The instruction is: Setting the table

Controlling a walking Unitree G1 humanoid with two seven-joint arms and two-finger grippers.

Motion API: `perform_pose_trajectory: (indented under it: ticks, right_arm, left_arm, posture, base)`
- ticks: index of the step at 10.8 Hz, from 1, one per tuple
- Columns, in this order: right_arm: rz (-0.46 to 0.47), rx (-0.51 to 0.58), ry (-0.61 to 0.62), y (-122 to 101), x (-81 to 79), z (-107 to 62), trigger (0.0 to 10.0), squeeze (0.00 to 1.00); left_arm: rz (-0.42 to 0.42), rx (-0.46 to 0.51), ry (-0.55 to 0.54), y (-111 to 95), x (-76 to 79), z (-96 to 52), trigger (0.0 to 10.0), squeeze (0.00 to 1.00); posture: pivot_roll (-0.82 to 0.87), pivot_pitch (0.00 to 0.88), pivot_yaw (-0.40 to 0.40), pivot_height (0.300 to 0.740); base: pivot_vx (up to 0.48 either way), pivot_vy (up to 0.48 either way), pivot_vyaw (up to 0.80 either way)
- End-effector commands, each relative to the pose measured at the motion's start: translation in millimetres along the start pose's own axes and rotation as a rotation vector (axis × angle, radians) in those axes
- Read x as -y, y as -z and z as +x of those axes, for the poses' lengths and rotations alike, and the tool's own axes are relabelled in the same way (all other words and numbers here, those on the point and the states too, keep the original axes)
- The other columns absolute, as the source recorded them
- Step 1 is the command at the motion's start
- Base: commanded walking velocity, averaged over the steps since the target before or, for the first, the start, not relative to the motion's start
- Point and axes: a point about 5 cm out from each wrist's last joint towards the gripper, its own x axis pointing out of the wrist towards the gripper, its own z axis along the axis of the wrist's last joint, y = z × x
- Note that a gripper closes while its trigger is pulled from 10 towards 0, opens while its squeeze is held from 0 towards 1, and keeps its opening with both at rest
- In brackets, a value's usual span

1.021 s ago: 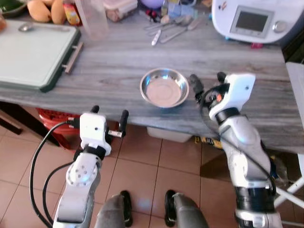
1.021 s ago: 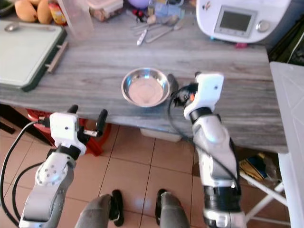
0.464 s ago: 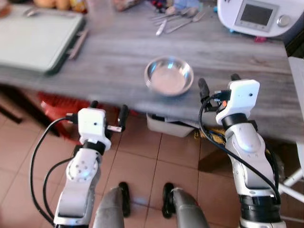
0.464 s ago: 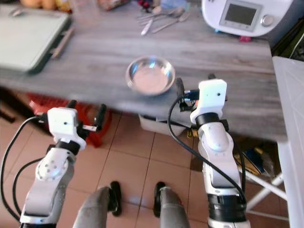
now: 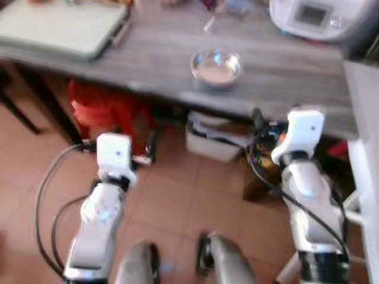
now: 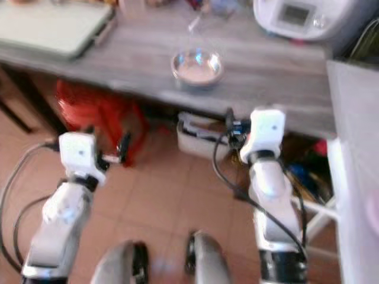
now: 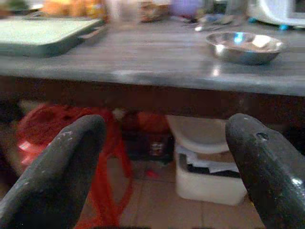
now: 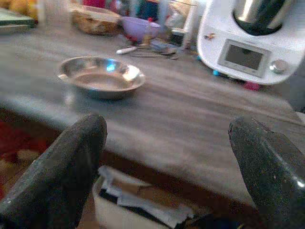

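A shiny steel bowl (image 5: 216, 64) sits empty near the front edge of the grey wooden table (image 5: 160, 59), also clear in the right wrist view (image 8: 100, 76) and the left wrist view (image 7: 245, 46). My right gripper (image 5: 275, 115) is open, held above and short of the table edge, to the right of the bowl. My left gripper (image 5: 133, 142) is open too, lower and further left, over the tiled floor. Both hold nothing. Some cutlery (image 8: 143, 47) lies behind the bowl.
A green board (image 5: 59, 29) lies at the table's left, a white kitchen appliance (image 5: 314, 16) at its back right. Under the table stand a red stool (image 5: 106, 109) and a white box (image 5: 213, 139). A white surface (image 5: 361, 118) borders the right side.
The whole view has pulled back from the table and blurred. My right gripper, beside the bowl a second ago, is now off the table, in front of its edge.
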Motion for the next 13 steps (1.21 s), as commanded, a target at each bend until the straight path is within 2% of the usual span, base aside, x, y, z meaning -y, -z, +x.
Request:
perform_pose_trajectory:
  ticks: [1,2,3,5,6,7,8,9,10,11,13]
  right_arm:
    - [-0.004,-0.019,0.004,5.6,0.1,-2.0,10.0,0.00]
    - [-0.035,-0.055,0.029,17.3,-0.2,-8.0,10.0,0.00]
    - [-0.040,-0.086,0.082,26.4,3.6,-14.1,10.0,0.00]
    - [-0.035,-0.123,0.099,37.0,6.4,-27.3,10.0,0.00]
    - [-0.072,-0.127,0.111,41.8,4.7,-27.7,10.0,0.00]
    - [-0.032,-0.132,0.104,45.6,0.9,-23.3,10.0,0.00]
    - [-0.039,-0.095,0.123,42.7,0.1,-18.7,10.0,0.00]
    - [0.012,-0.103,0.080,41.6,-3.8,-16.1,10.0,0.00]
    - [-0.006,-0.078,0.028,40.6,-7.1,-18.4,10.0,0.00]
    - [-0.030,-0.077,0.054,43.5,-4.3,-20.9,10.0,0.00]
    - [0.018,-0.102,0.066,47.3,-0.7,-21.4,10.0,0.00]
  left_arm:
    - [0.004,-0.017,-0.008,3.9,-0.5,-3.5,10.0,0.00]
    - [0.002,-0.027,-0.013,9.5,-0.4,-4.7,10.0,0.00]
    - [0.003,-0.029,-0.021,11.8,-0.8,-5.2,10.0,0.00]
    - [0.005,-0.046,-0.049,20.3,-5.1,-7.4,10.0,0.00]
    - [-0.007,-0.055,-0.050,26.0,-4.0,-4.6,10.0,0.00]
    - [-0.006,-0.056,-0.045,29.7,-2.2,-0.1,10.0,0.00]
    - [-0.005,-0.042,-0.048,28.3,-2.3,4.8,10.0,0.00]
    - [-0.007,-0.027,-0.047,27.9,-3.4,7.3,10.0,0.00]
    - [-0.012,-0.026,-0.039,30.8,-3.6,5.8,10.0,0.00]
    - [-0.025,-0.034,-0.019,34.1,-1.1,2.4,10.0,0.00]
    - [-0.044,-0.023,0.016,34.3,5.5,-1.1,10.0,0.00]
  posture:
    - [-0.04,0.187,-0.027,0.740]
    - [-0.03,0.152,-0.023,0.740]
    - [-0.03,0.129,-0.022,0.740]
    - [-0.03,0.064,-0.018,0.740]
    - [-0.03,0.028,-0.017,0.740]
    - [-0.04,0.004,-0.024,0.740]
    - [-0.04,0.000,-0.031,0.740]
    - [-0.04,0.000,-0.040,0.740]
    - [-0.03,0.000,-0.042,0.740]
    - [-0.03,0.000,-0.040,0.740]
    - [-0.03,0.009,-0.030,0.740]
  base:
    - [-0.326,0.000,0.00]
    - [-0.319,0.000,0.00]
    - [-0.319,0.000,0.00]
    - [-0.289,0.000,0.00]
    - [0.000,0.000,0.00]
    - [0.000,0.000,0.00]
    - [0.000,0.000,0.00]
    - [0.000,0.000,0.00]
    - [0.000,0.000,0.00]
    - [0.000,0.000,0.00]
    - [0.000,0.000,0.00]
